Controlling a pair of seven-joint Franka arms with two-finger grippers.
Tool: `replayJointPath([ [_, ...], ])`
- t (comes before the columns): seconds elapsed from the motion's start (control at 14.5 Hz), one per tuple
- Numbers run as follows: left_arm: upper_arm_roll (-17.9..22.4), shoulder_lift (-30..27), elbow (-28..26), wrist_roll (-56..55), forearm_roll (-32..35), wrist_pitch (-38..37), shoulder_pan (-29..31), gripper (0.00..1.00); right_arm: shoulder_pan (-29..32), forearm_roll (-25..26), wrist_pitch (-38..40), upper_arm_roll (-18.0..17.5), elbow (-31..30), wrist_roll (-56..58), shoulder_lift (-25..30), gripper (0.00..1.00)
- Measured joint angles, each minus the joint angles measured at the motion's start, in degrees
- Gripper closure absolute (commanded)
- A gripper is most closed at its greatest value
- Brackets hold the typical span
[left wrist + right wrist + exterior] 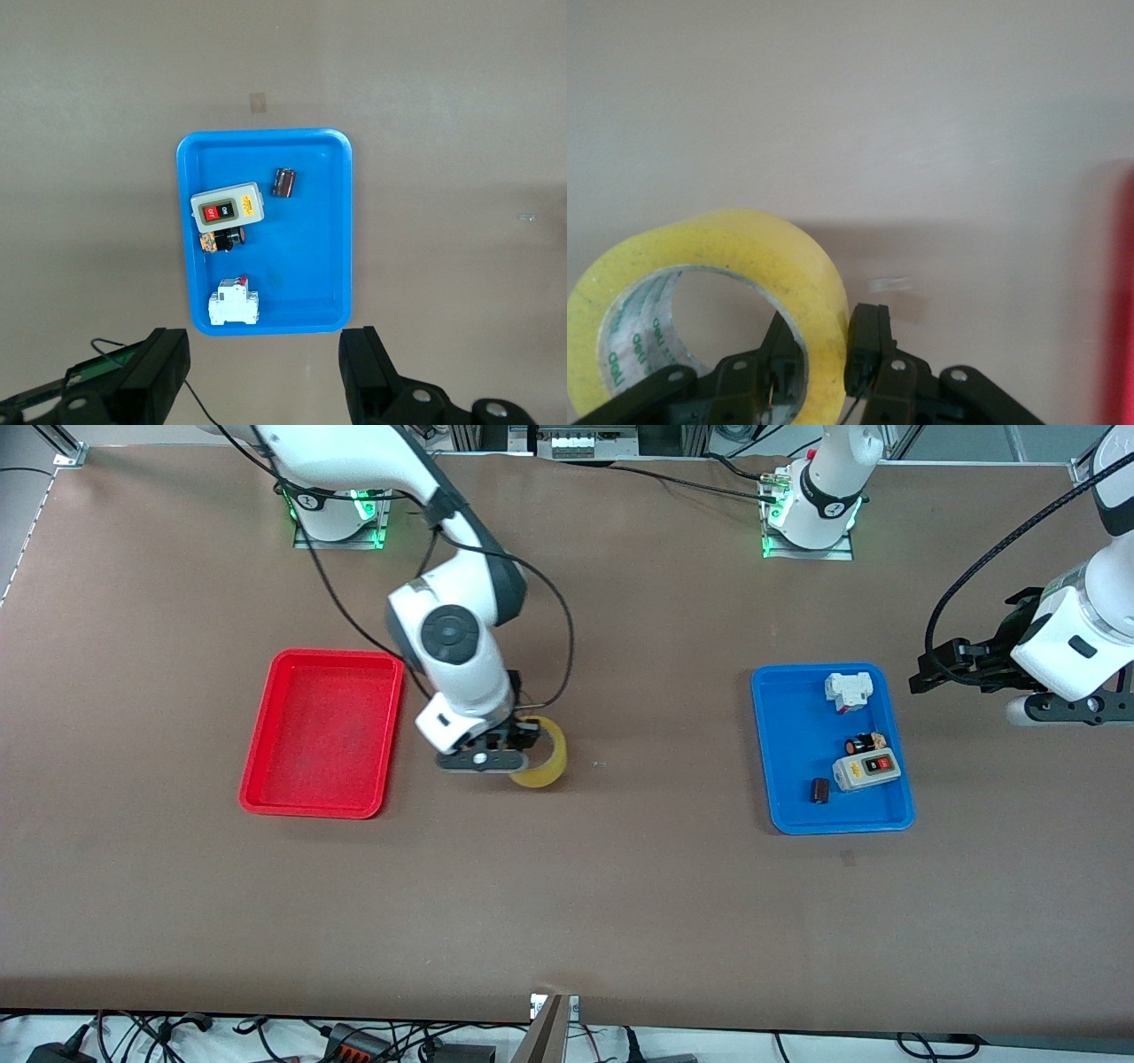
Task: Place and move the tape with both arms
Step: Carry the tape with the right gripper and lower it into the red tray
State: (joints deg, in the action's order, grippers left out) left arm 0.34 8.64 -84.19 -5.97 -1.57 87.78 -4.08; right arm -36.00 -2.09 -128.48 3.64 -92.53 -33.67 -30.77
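The tape [551, 769] is a yellowish ring held up over the middle of the table, beside the red tray [266, 784]. My right gripper [529, 738] is shut on the ring's wall. In the right wrist view one finger is inside the tape's [744, 257] hole and the other outside, so the right gripper [828, 343] pinches the wall. My left gripper [926, 673] hangs open and empty at the left arm's end of the table, beside the blue tray [780, 744]. The left wrist view shows the left gripper [266, 352] with wide-apart fingers above bare table.
The blue tray [344, 221] holds a grey switch box [866, 771] with red and black buttons, a white breaker [848, 691], a small black part [820, 790] and a small dark-and-orange piece [866, 743]. The red tray has nothing in it. Cables run along the table's edge nearest the front camera.
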Motion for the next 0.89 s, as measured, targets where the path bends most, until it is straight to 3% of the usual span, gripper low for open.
replayJointPath([
  [0.34, 0.0, -0.1, -0.2, 0.0, 0.0, 0.0, 0.0, 0.00, 11.2, 0.0, 0.3, 0.2, -12.3, 10.1, 8.9, 0.99],
  [0.89, -0.2, -3.2, -4.9, 0.0, 0.0, 2.3, 0.0, 0.00, 24.7, 0.0, -3.6, 0.3, -30.1, 28.8, 15.6, 0.98],
])
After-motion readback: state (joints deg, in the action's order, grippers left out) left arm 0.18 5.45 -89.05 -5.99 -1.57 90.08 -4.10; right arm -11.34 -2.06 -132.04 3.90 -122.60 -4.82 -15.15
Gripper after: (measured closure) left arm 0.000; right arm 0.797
